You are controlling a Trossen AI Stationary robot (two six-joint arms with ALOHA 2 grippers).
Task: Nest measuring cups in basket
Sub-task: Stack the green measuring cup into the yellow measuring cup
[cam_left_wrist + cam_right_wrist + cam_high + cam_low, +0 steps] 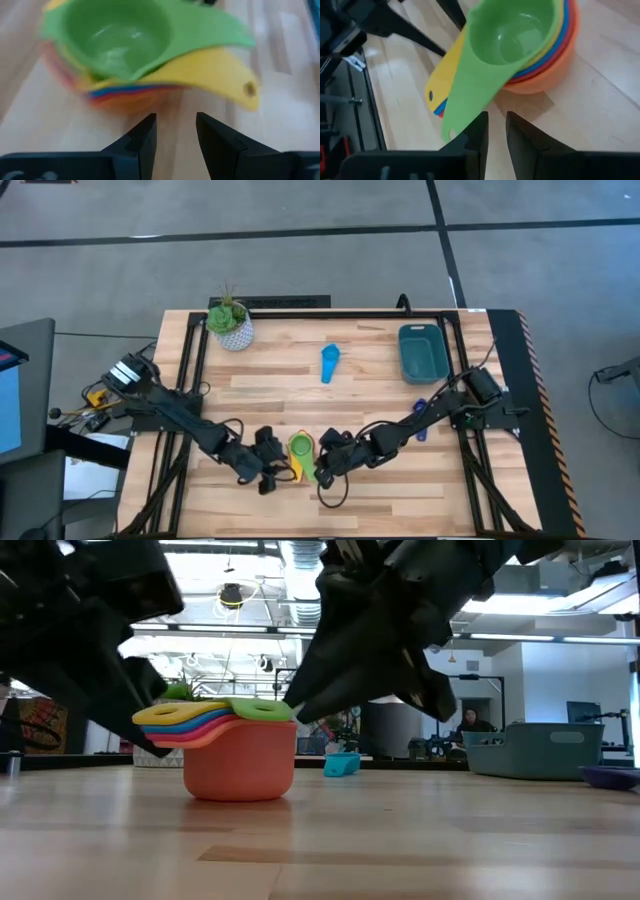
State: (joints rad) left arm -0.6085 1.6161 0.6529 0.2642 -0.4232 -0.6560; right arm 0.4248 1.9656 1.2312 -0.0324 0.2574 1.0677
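Observation:
A nested stack of measuring cups (300,450) stands on its orange bottom cup (240,765), with red, blue and yellow cups inside it and the green cup (117,37) on top. My left gripper (175,132) is open just left of the stack, and the yellow handle (225,80) lies ahead of its fingers. My right gripper (496,131) is open by a narrow gap, close on the stack's right, at the green handle's free end. A light blue cup (330,362) lies mid-table. A navy cup (420,420) lies beside the right arm. The teal basket (422,352) sits far right. My right gripper has one finger (472,137) right beside the free end of the green cup's handle (452,131). The handle is not between the fingers, and I cannot tell whether the finger touches it. My left gripper touches nothing.
A white pot with a green plant (232,325) stands at the far left corner. Dark frame rails (195,370) run along the table's left and right sides. Bare wood (380,380) lies between the stack and the basket.

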